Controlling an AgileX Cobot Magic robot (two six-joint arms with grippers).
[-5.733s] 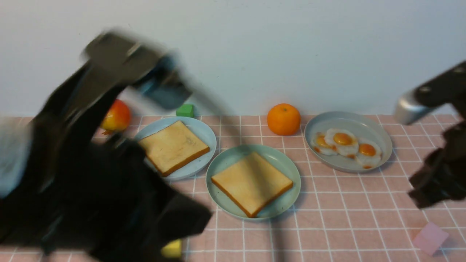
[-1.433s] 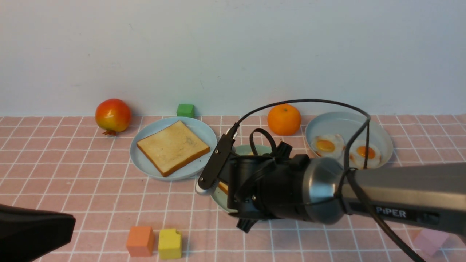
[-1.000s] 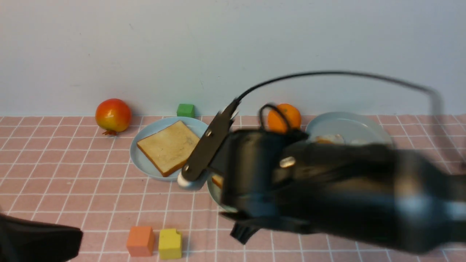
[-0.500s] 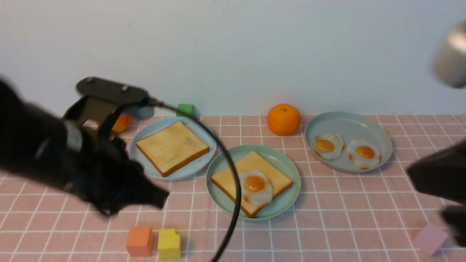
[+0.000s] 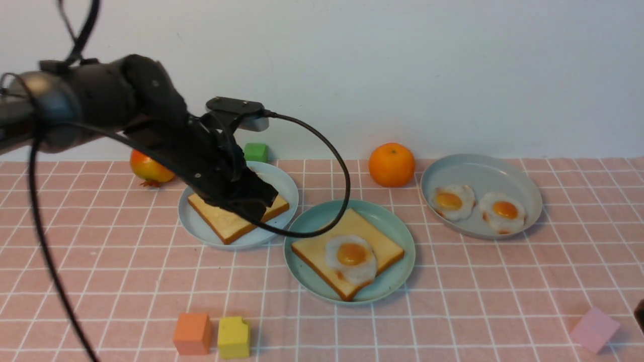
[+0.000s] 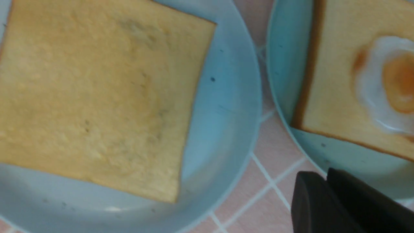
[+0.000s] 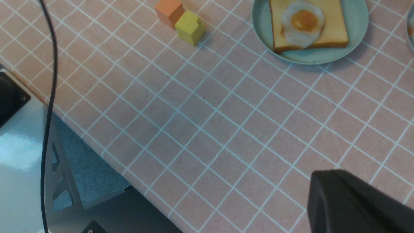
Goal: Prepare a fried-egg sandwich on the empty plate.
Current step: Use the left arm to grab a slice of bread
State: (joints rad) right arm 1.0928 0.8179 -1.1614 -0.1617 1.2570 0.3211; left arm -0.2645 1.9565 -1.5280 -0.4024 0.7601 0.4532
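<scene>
The left gripper (image 5: pixel 249 193), whether open or closed unclear, hangs over the left of two toast slices (image 5: pixel 224 223), the right gripper (image 7: pixel 352 200) closed; the desk (image 5: pixel 453 301) holds three plates (image 5: pixel 312 221) and three fried eggs (image 5: pixel 350 257).

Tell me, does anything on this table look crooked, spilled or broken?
Nothing is spilled. The fried egg lies off-centre on the toast in the mint-green plate, its white reaching the slice's near edge. The yellow cube has a notch missing from one top corner.
</scene>
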